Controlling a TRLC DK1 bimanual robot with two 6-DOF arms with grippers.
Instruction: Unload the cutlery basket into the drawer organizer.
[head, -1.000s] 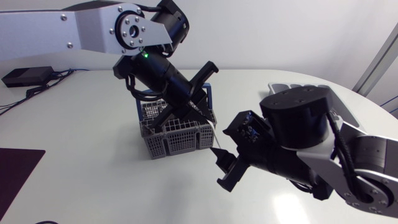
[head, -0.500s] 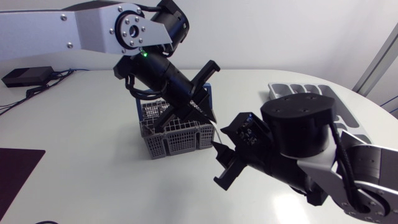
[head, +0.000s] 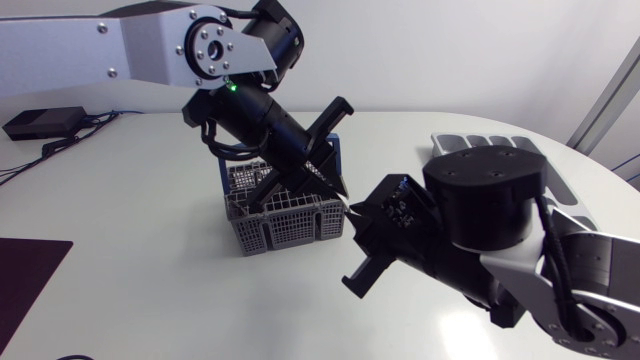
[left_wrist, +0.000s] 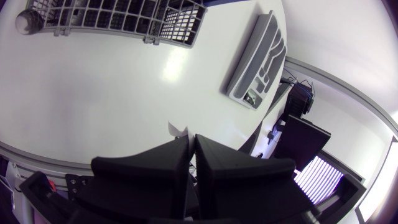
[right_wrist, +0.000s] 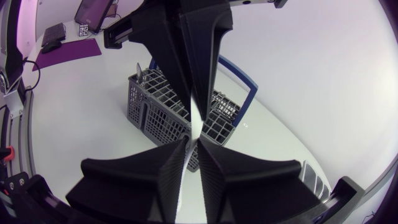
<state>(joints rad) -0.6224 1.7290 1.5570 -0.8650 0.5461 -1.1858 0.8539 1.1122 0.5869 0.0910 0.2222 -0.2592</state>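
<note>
Grey basket (head: 285, 222) upright, organizer (head: 480, 142) well apart, thin utensil (right_wrist: 195, 121) aloft nr basket

Pale utensil (right_wrist: 195, 124) in right pincer (right_wrist: 193, 143)

Head camera looks down over table (head: 150, 270); both wrist cameras (close, fisheye) share the basket (head: 290, 222).

place: robot lab | signs: left arm (head: 90, 45), right arm (head: 520, 255), white table (head: 130, 270), cabled black box (head: 45, 122)
</note>
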